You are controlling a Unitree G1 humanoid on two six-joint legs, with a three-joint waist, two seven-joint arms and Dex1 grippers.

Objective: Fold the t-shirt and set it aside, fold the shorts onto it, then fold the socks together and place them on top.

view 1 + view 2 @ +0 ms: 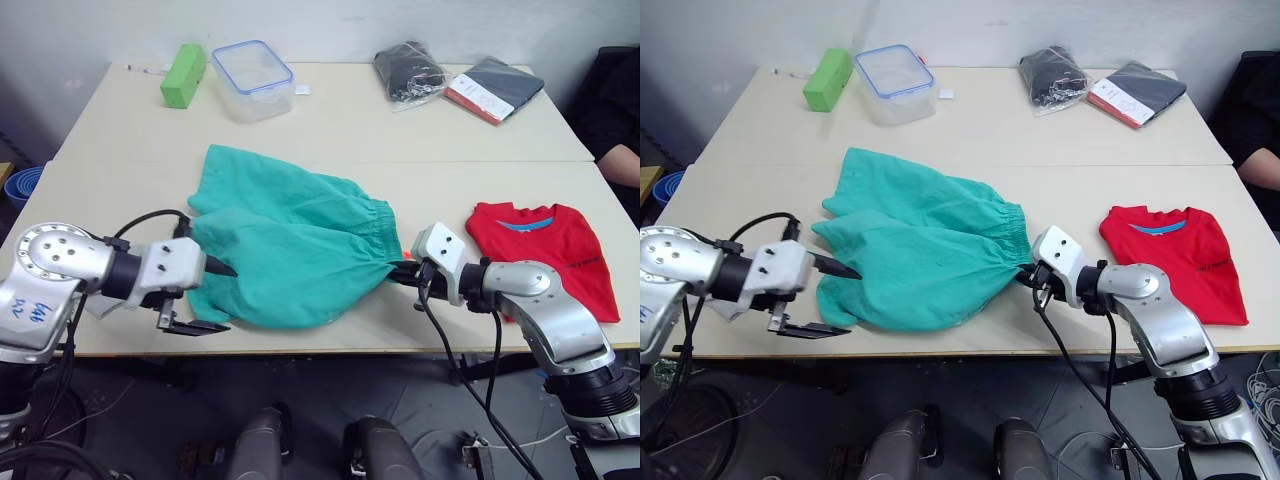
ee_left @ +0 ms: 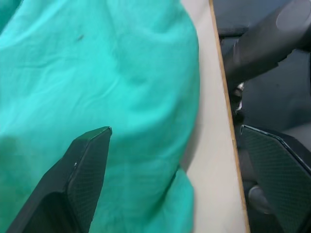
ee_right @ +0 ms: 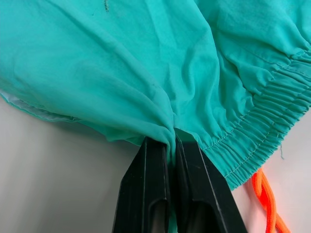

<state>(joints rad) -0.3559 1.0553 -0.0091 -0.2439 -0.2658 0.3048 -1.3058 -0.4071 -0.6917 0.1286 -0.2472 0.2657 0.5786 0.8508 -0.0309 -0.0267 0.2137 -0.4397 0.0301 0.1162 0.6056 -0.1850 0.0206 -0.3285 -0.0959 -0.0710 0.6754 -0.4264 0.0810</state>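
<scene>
The teal-green shorts (image 1: 290,240) lie spread on the near table, waistband toward the right. My right gripper (image 1: 400,272) is shut on a bunch of cloth at the near waistband corner (image 3: 170,141). The orange drawstring (image 3: 265,194) trails beside it. My left gripper (image 1: 215,298) is open at the shorts' near-left leg end: one finger (image 2: 87,165) rests over the cloth and the other (image 2: 277,170) hangs past the table edge. The red t-shirt (image 1: 545,250) lies folded flat at the right. The socks are mostly hidden under my left arm.
On the far table stand a green box (image 1: 184,75), a clear lidded container (image 1: 253,78), a black bagged bundle (image 1: 408,72) and a dark flat package (image 1: 495,88). A person's arm (image 1: 622,162) shows at the right edge. A blue bowl (image 1: 20,185) sits off the table at left.
</scene>
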